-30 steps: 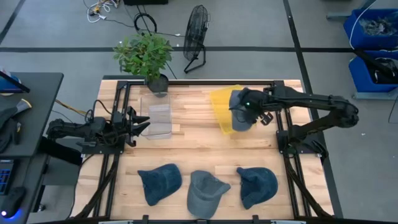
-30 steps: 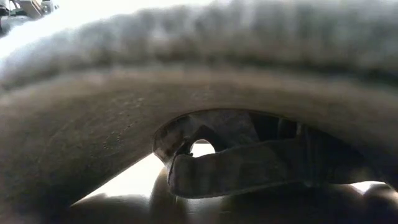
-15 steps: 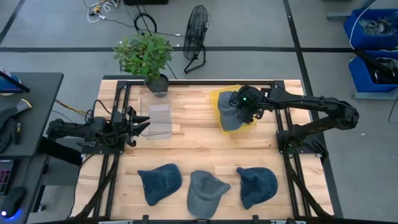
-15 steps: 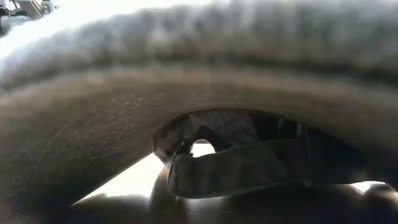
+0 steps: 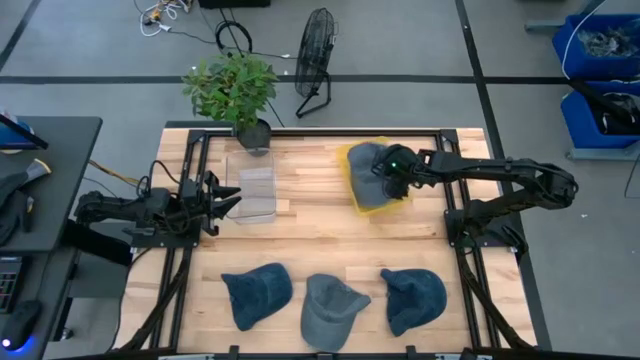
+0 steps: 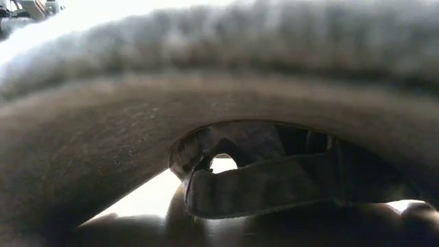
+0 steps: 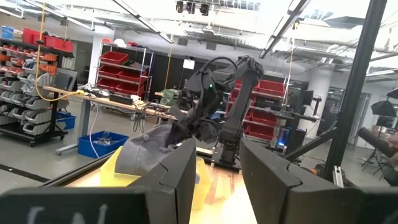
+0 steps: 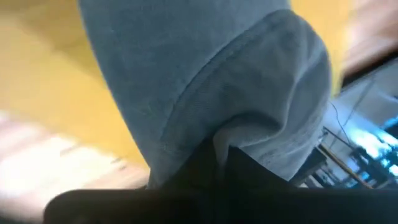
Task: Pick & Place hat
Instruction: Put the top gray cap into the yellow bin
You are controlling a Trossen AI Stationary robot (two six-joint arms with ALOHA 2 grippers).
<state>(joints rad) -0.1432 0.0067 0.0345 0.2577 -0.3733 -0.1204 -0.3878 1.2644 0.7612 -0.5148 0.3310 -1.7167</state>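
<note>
Right gripper (image 5: 385,176) grasps a grey-blue hat (image 5: 366,170) over the yellow bin (image 5: 352,158) at the far right of the desk (image 5: 320,235).

The right wrist view shows that gripper's fingers (image 8: 214,165) clenched on a fold of the hat's fabric (image 8: 205,81), with the yellow bin behind it; from above, the hat lies draped across the bin, partly covering it. The left gripper (image 5: 228,199) waits at the desk's left edge, just beside a clear container (image 5: 254,192), its fingers (image 7: 171,177) released with a gap between them. Three more hats lie in a row along the near edge: a blue one (image 5: 258,293), a grey one (image 5: 332,305) and another blue one (image 5: 413,297). A potted plant (image 5: 235,92) stands at the far edge. The low view is filled by the underside of a hat (image 6: 219,89) lying against the lens.
</note>
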